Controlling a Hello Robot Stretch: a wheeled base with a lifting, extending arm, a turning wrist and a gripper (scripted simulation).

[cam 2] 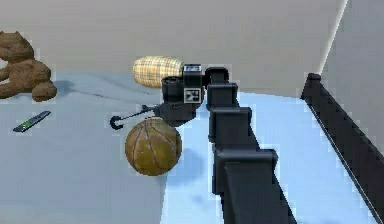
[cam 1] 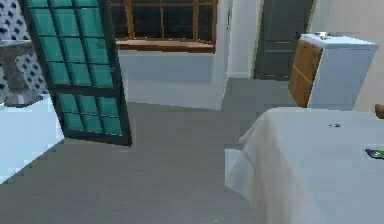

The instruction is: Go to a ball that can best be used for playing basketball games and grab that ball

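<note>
The grab seemed in hand: the ball [cam 2: 153, 146] appeared just below the end effector [cam 2: 121, 122], whose hold I could not tell, so the next move likely called for a lift.

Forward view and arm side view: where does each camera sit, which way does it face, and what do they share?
Forward view: on the robot, facing ahead and slightly down at grey floor, a paned door, window and bed corner.
Arm side view: on the robot's body, facing out sideways across the bed; the arm and hand show near a brown ball.
Shared: the white bed.
</note>
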